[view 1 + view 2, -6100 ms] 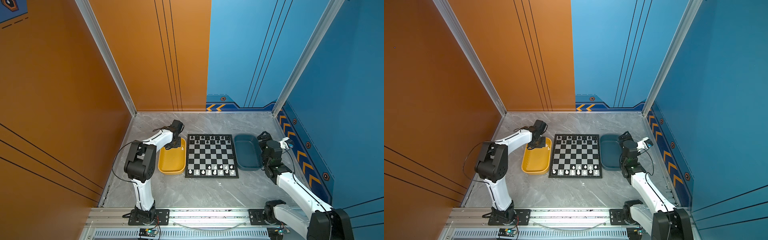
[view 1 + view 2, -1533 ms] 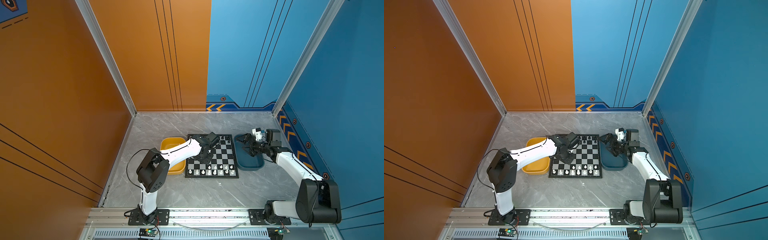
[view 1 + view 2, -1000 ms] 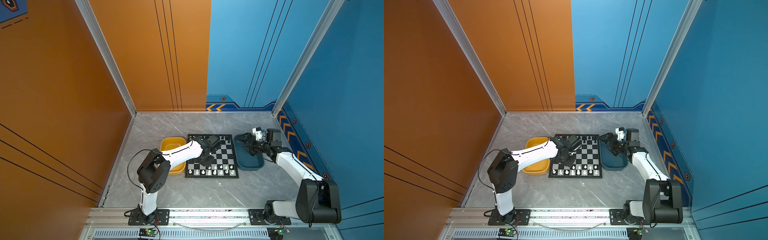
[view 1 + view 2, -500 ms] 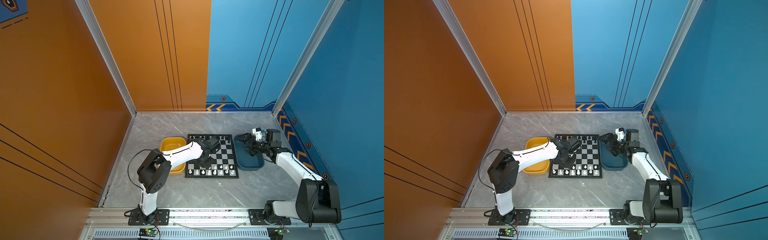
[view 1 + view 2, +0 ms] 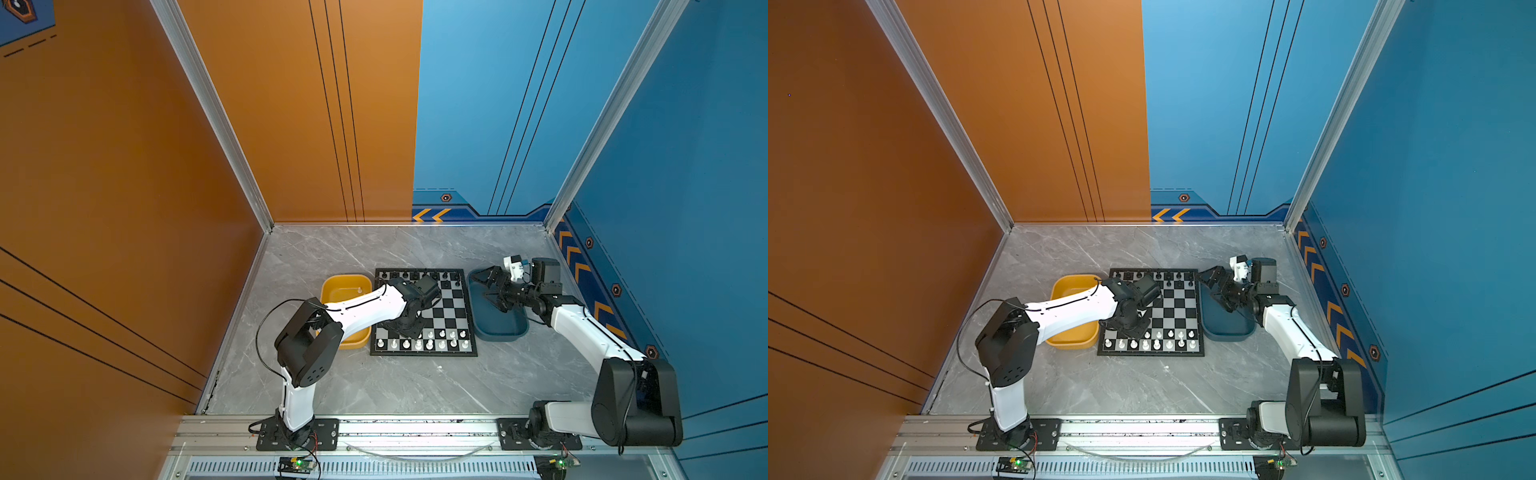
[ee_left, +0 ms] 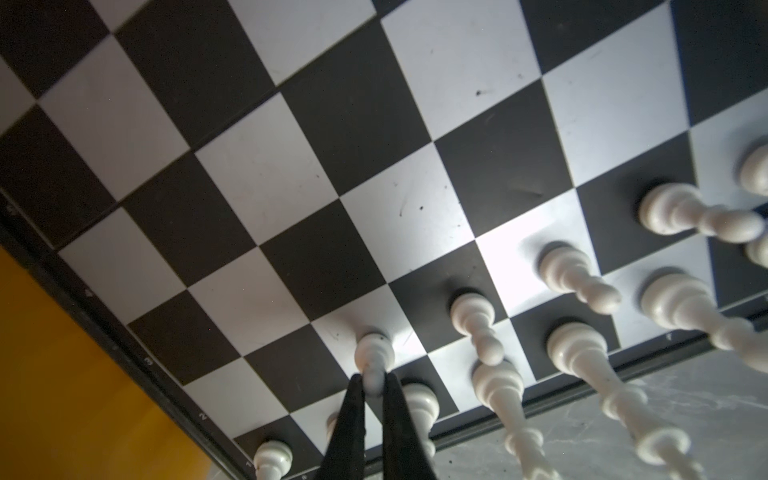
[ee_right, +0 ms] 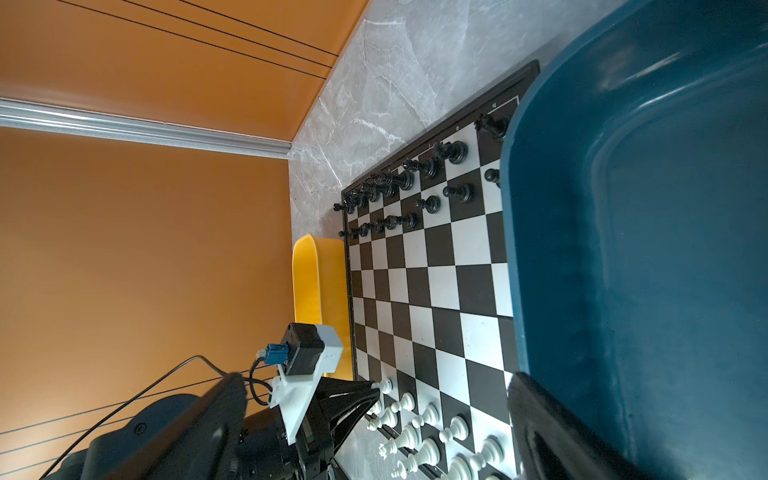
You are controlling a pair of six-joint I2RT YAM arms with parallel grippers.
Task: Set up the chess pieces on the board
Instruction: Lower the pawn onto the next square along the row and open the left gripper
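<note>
The board (image 5: 451,308) (image 5: 1177,308) lies between two trays. Black chess pieces (image 5: 415,275) fill its far rows. White chess pieces (image 5: 428,344) line the near row, and several white pawns (image 5: 448,333) stand in the row behind them. My left gripper (image 6: 374,385) (image 5: 404,328) is shut on the head of a white pawn (image 6: 374,353). That pawn stands upright with its base on a silvery square near the board's front left. My right gripper (image 5: 488,286) (image 7: 376,384) hangs open and empty over the far end of the dark blue tray (image 5: 498,326).
A yellow tray (image 5: 338,286) sits left of the board, under my left arm, with one white piece (image 5: 360,289) in its far corner. The dark blue tray (image 7: 644,249) looks empty. Walls close in the left, back and right of the grey marble table (image 5: 415,386).
My left gripper came from the yellow tray to the board's front left with the white pawn and lowered it there. The right arm reached out over the blue tray, then held still.
</note>
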